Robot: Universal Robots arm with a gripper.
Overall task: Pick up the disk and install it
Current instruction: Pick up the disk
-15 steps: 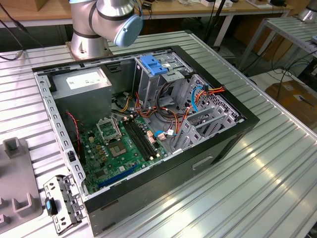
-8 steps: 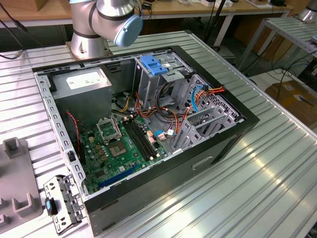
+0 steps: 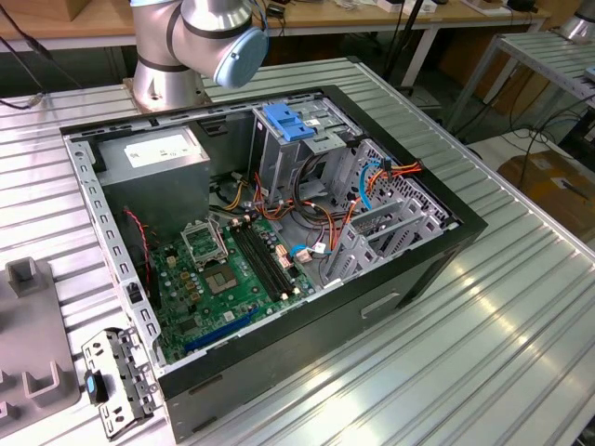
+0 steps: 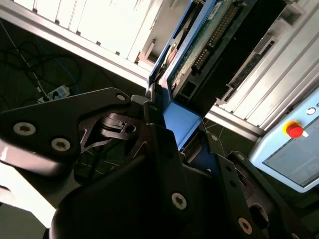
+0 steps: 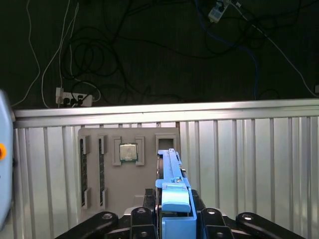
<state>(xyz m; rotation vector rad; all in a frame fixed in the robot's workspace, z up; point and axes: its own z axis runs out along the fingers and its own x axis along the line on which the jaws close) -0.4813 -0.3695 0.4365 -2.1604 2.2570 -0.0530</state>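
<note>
The disk [image 5: 172, 194] is picked up and pinched edge-on in the gripper [image 5: 174, 221], which hangs over the fixture [image 5: 127, 169] on the table [image 5: 249, 164]. Installing is left: the cage [image 3: 302, 139] in the case [image 3: 465, 228] seems unfilled. Cables [image 3: 316, 218] crowd beside the cage, while open room is seen above the case.

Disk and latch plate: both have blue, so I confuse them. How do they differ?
The disk is clamped in the gripper; the latch plate lies on the drive cage inside the case. The disk is dark with a circuit-board face and blue rails; the latch plate is lighter blue all over, ridged. Both carry blue plastic.
</note>
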